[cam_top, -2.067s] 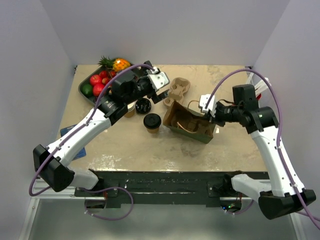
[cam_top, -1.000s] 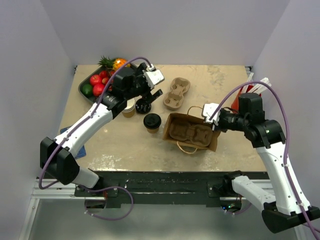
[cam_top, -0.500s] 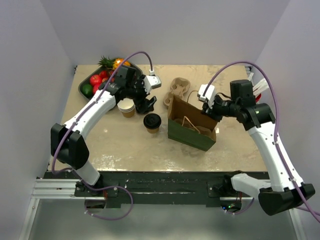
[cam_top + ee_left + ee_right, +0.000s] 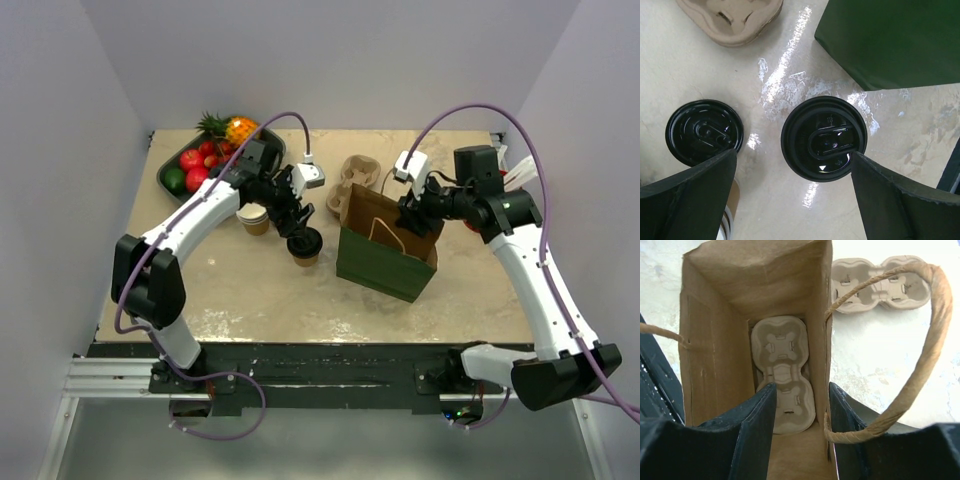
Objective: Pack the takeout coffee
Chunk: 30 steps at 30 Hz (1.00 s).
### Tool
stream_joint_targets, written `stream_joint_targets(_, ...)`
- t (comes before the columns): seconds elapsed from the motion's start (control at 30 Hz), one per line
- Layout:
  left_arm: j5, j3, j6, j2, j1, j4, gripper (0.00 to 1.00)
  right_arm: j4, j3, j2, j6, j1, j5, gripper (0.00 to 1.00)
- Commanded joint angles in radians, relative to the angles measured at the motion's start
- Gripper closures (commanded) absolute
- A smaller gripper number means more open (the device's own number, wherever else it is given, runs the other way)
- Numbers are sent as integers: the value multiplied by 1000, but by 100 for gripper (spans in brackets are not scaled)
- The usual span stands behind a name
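Only the right wrist view shows a carrier [image 4: 782, 375] inside the bag [image 4: 715, 355], right fingers [image 4: 740, 440] parted; left fingers [image 4: 690, 200] spread above a lidded cup [image 4: 823, 138].

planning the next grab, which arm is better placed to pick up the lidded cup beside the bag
Left. The left gripper hangs open directly over the lidded cup, with a finger on each side. The right gripper is at the mouth of the bag, away from the cup.

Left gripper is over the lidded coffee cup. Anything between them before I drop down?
Nothing visible. The left gripper hangs open directly above the lidded cup, one finger on either side of it, with only air between.
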Motion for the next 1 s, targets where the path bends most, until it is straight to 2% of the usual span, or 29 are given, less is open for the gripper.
stream_joint_targets(0.0,-37,-7,-132,2,-4,63,0,45,38,-2,48,-5,33,51)
stream_joint_targets(0.17,-27,6,-160,17,-17,34,0,52,37,5,48,-11,28,50)
stream_joint_targets(0.47,-161,-7,-203,37,-67,34,0,74,41,27,52,-17,22,49)
stream_joint_targets(0.97,-189,-2,-220,64,-113,-15,1,85,34,32,51,-21,33,47)
